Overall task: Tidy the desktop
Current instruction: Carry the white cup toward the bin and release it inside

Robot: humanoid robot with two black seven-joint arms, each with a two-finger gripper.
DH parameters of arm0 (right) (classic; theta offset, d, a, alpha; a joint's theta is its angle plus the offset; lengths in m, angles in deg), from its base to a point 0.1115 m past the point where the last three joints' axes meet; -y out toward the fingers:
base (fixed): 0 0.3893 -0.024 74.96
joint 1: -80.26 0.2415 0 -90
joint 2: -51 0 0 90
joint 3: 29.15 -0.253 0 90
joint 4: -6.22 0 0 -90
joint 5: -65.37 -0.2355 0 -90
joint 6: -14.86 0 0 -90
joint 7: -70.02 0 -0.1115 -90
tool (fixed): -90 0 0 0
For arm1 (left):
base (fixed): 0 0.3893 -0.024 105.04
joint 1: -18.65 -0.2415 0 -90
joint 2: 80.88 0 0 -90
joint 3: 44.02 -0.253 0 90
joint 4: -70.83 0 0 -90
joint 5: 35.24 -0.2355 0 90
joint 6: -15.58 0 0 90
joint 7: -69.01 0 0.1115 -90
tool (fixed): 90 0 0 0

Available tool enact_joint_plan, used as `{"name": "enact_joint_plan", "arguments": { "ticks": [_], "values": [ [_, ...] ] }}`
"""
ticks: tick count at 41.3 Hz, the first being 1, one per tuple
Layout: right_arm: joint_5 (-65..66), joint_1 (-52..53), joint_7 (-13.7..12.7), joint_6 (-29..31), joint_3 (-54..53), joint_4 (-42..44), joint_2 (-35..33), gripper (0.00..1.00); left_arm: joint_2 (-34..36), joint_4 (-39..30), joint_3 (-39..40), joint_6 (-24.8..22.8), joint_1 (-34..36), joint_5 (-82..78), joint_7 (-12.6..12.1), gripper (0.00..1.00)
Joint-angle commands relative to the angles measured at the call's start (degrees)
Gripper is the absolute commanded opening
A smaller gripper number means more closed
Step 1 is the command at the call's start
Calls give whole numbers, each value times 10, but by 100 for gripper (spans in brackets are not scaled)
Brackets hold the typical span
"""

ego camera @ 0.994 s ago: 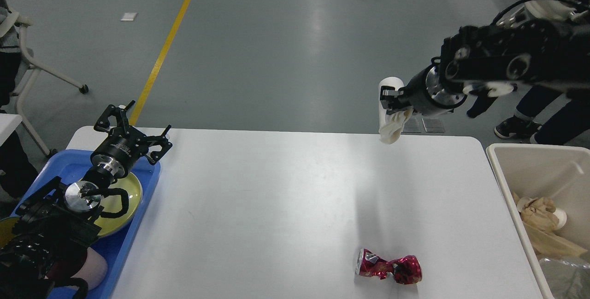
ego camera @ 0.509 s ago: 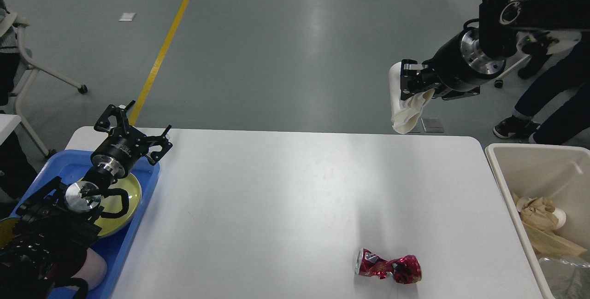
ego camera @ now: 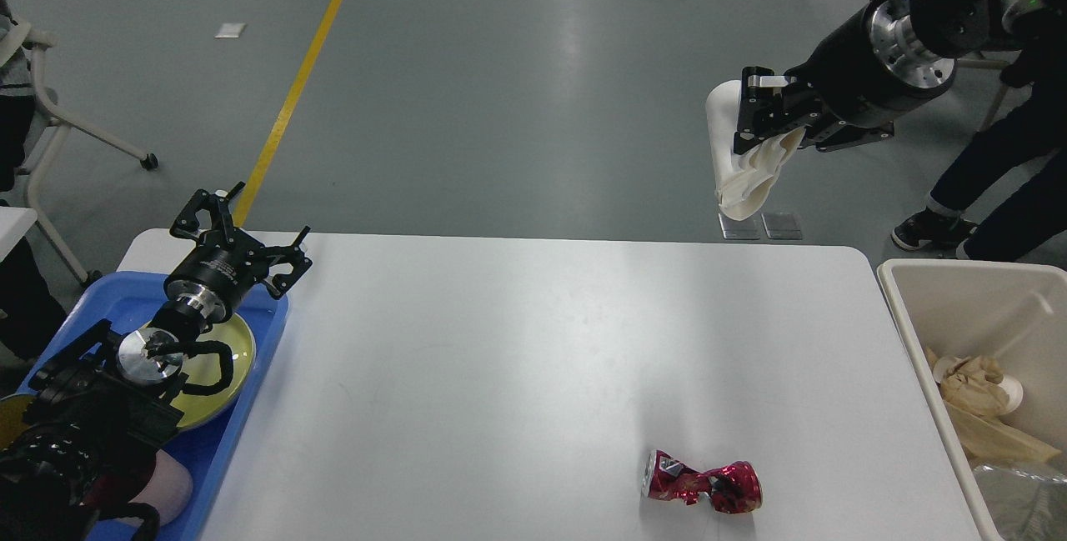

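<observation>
The white desktop (ego camera: pixel 500 374) fills the lower view. A crushed red can (ego camera: pixel 702 485) lies on it near the front right. My right gripper (ego camera: pixel 760 120) is shut on a crumpled white paper cup (ego camera: pixel 738 162) and holds it high above the table's far right edge. My left gripper (ego camera: pixel 237 241) is open and empty, hovering over the far end of the blue tray (ego camera: pixel 250 374) at the table's left.
A yellow-green plate (ego camera: pixel 217 366) lies in the blue tray under my left arm. A beige bin (ego camera: pixel 917 308) with crumpled paper waste stands at the table's right. A person's legs (ego camera: pixel 992 191) stand beyond the bin. A chair (ego camera: pixel 50 107) is at far left.
My right gripper has risen and moved to the right, away from the table, carrying the crumpled cup. The left arm and the can have not moved.
</observation>
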Motion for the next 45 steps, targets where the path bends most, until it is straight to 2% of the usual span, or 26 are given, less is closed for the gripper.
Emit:
{"name": "enact_joint_plan", "arguments": {
  "ticks": [1, 8, 12, 19, 34, 39, 45],
  "values": [
    [-3, 9, 1, -1, 6, 2, 7, 0, 0, 0, 0, 0, -1, 0, 0, 100],
    [-4, 17, 1, -3, 4, 3, 24, 0, 0, 0, 0, 0, -1, 0, 0, 100],
    [-6, 30, 4, -3, 29, 1, 56, 0, 0, 0, 0, 0, 0, 0, 0, 100],
    [-4, 33, 4, -3, 19, -40, 6, 0, 0, 0, 0, 0, 0, 0, -1, 100],
    [-4, 20, 3, -12, 25, -63, -11, 0, 0, 0, 0, 0, 0, 0, 0, 100],
    [22, -29, 2, -11, 51, -58, -36, 0, 0, 0, 0, 0, 0, 0, 0, 100],
    [134, -115, 2, -34, 75, -29, -90, 0, 0, 0, 0, 0, 0, 0, 0, 100]
  ]
}}
